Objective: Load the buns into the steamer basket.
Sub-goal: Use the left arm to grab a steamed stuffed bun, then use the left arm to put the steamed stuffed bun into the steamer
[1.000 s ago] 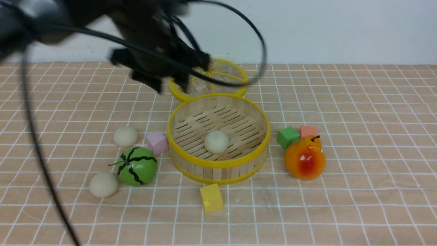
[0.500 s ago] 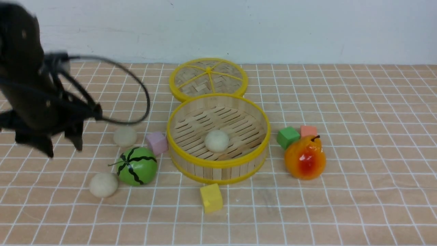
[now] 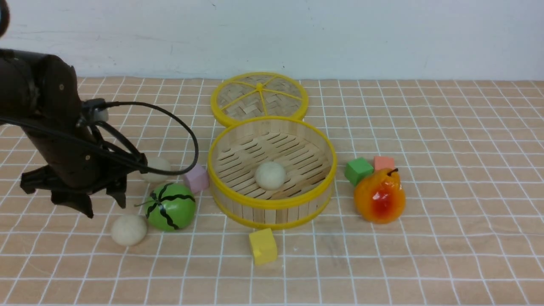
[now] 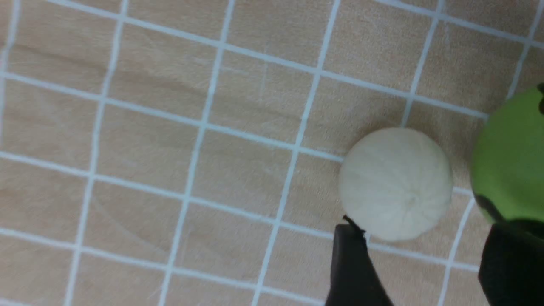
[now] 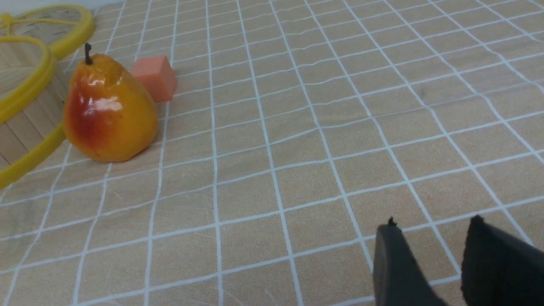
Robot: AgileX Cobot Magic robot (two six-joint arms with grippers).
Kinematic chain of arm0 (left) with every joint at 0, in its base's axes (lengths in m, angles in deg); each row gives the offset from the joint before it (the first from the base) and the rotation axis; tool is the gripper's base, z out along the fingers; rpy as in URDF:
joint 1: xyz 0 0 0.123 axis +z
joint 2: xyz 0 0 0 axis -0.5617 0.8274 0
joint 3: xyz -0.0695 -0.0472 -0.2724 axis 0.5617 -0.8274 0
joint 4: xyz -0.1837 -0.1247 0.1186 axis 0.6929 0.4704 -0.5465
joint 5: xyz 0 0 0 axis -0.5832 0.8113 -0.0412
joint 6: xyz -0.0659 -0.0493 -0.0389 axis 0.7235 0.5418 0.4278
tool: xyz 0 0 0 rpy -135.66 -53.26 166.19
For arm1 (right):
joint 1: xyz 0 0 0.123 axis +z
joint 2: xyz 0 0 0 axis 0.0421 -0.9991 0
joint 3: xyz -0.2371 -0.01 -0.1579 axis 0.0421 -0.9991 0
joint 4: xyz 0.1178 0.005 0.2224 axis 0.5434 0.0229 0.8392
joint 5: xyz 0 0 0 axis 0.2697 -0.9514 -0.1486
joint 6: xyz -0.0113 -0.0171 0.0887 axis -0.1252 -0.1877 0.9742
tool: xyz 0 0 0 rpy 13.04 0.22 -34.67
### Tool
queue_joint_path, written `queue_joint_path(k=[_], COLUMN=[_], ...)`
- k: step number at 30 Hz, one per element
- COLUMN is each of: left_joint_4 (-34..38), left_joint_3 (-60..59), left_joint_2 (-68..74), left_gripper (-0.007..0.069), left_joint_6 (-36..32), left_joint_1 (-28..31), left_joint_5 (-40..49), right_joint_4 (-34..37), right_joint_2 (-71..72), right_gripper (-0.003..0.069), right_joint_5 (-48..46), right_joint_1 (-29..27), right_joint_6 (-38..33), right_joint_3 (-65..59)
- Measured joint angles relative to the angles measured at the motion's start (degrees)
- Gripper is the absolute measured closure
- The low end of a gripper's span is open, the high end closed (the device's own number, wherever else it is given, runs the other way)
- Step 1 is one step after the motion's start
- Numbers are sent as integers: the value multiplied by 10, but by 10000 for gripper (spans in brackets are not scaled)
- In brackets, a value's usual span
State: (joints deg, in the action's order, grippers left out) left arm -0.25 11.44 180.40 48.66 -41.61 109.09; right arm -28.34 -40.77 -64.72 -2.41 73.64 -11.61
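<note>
The steamer basket [image 3: 272, 208] stands mid-table with one bun [image 3: 270, 175] on its slatted floor. A second bun [image 3: 128, 230] lies front left beside the green watermelon ball [image 3: 171, 206]. A third bun [image 3: 159, 164] lies behind the ball, partly hidden by my left arm's cable. My left gripper [image 3: 106, 206] is open and empty, low over the cloth just left of and behind the front bun. In the left wrist view that bun [image 4: 395, 182] sits just beyond the open fingertips [image 4: 348, 242]. My right gripper [image 5: 431, 225] is open and empty over bare cloth; it is out of the front view.
The flat woven lid [image 3: 259, 98] lies behind the basket. A pink cube [image 3: 196, 178] sits left of the basket, a yellow cube [image 3: 262, 245] in front. A green cube [image 3: 358, 170], an orange cube [image 3: 383, 162] and the pear [image 3: 379, 196] stand to its right.
My left arm has swung from above the lid and basket to the left and down, ending low beside the front-left bun. The buns and other things have not moved.
</note>
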Motion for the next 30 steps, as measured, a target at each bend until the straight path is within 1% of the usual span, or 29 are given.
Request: queue_joint_path(k=[8, 12, 14, 15, 16, 17, 18, 20, 23, 24, 26, 27, 28, 30], left_joint_4=[9, 11, 11, 11, 12, 12, 12, 12, 9, 8, 5, 5, 3, 3], left_joint_3=[0, 0, 0, 0, 0, 0, 0, 0, 6, 6, 28, 31, 57, 97], left_joint_2=[54, 73, 73, 73, 73, 73, 73, 73, 70, 70, 60, 60, 53, 48], left_gripper=[270, 337, 387, 393, 445, 476, 482, 563, 627, 629, 635, 635, 635, 635], left_joint_6=[1, 1, 1, 1, 1, 1, 1, 1, 1, 1, -7, -9, -19, -25], left_joint_1=[0, 0, 0, 0, 0, 0, 0, 0, 0, 0, 0, 0, 0, 0], left_joint_5=[-30, -37, -39, -39, -40, -40, -40, -35, -16, -14, 20, 20, 52, 83], right_joint_4=[0, 0, 0, 0, 0, 0, 0, 0, 0, 0, 0, 0, 0, 0], right_joint_2=[0, 0, 0, 0, 0, 0, 0, 0, 0, 0, 0, 0, 0, 0], right_gripper=[418, 418, 418, 418, 418, 418, 418, 418, 418, 418, 418, 418, 418, 418], right_joint_5=[0, 0, 0, 0, 0, 0, 0, 0, 0, 0, 0, 0, 0, 0], right_joint_1=[0, 0, 0, 0, 0, 0, 0, 0, 0, 0, 0, 0, 0, 0], right_joint_6=[0, 0, 0, 0, 0, 0, 0, 0, 0, 0, 0, 0, 0, 0], right_joint_3=[0, 0, 0, 0, 0, 0, 0, 0, 0, 0, 0, 0, 0, 0])
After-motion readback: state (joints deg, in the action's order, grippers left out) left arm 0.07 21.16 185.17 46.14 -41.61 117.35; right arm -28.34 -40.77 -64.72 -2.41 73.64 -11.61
